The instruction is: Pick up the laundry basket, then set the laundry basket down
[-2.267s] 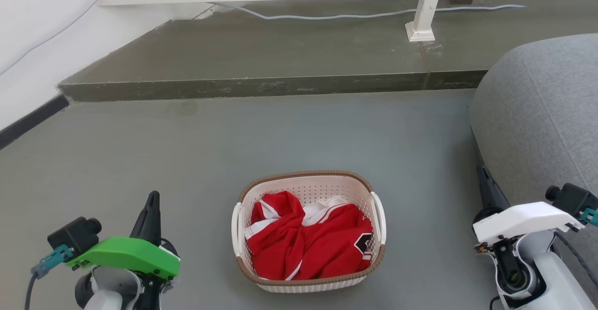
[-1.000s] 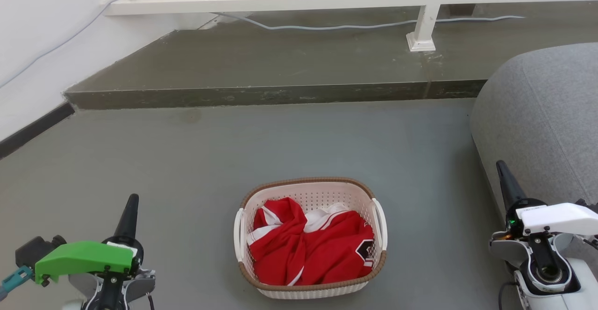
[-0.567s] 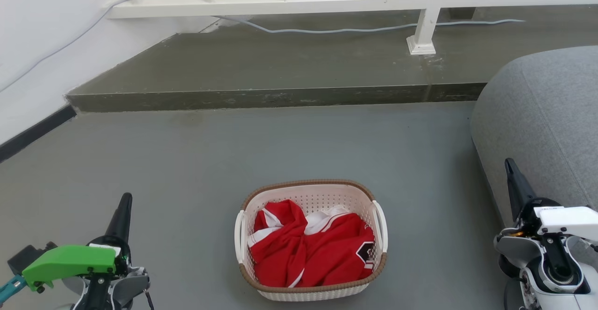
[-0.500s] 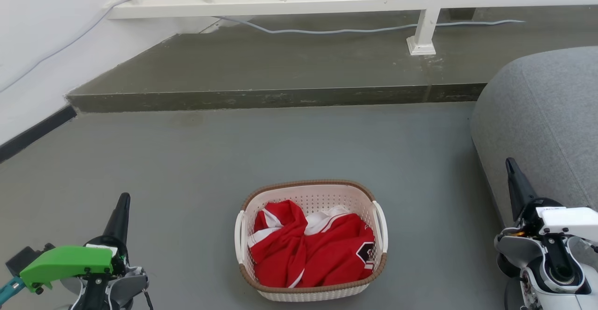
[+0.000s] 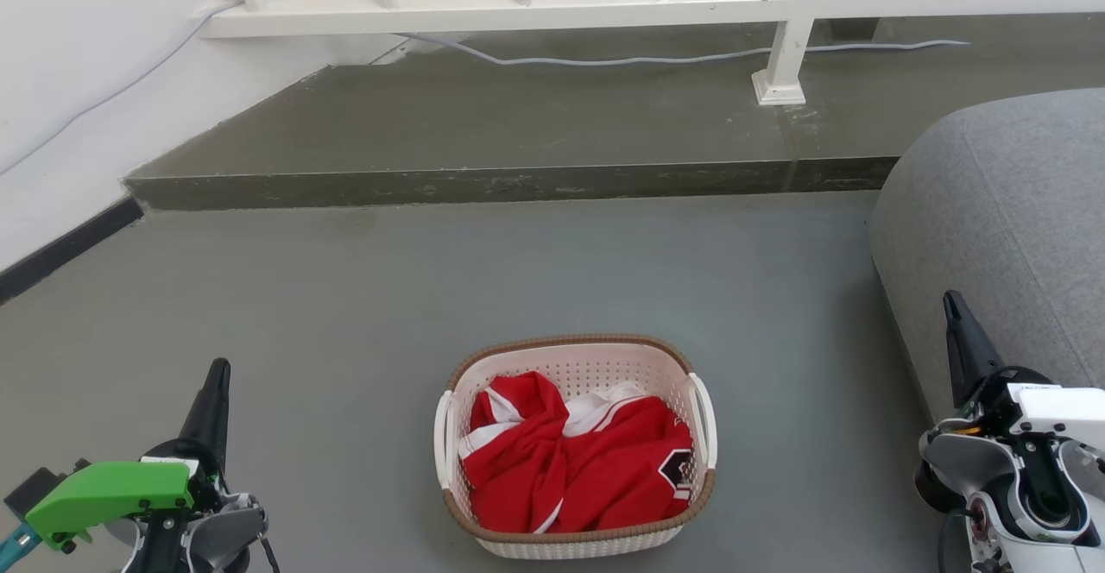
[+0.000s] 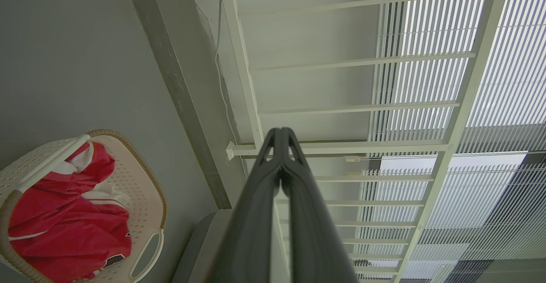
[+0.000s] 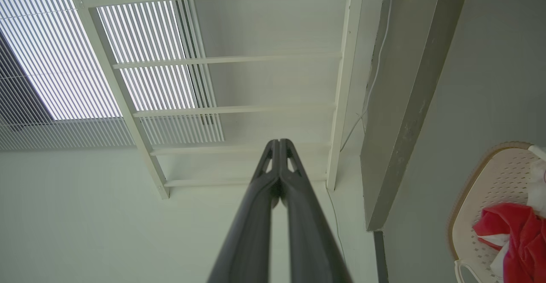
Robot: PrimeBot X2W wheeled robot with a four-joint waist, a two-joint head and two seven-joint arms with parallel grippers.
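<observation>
Sitting on the grey floor [image 5: 345, 314] straight ahead of the robot, the laundry basket [image 5: 596, 364] stands upright and level, midway between the two arms and well apart from both. Its long axis seems to run side to side across the head view, with one white handle at the left end and one at the right, and the open top faces up. A crumpled red garment [image 5: 570, 461] with white stripes fills most of the inside.

The left gripper [image 5: 214, 383] hovers at the lower left, pointing forward; in the left wrist view its fingers [image 6: 266, 197] are pressed together at the tips and hold nothing, with the basket [image 6: 140, 176] off to one side. The right gripper [image 5: 956, 318] hovers at the lower right just beside a grey upholstered seat [image 5: 1001, 228], its fingers [image 7: 298, 197] likewise closed tip to tip and empty.

Beyond the basket a raised concrete step [image 5: 483, 124] carries a white railing [image 5: 518, 12] and a pale cable [image 5: 604, 59].
</observation>
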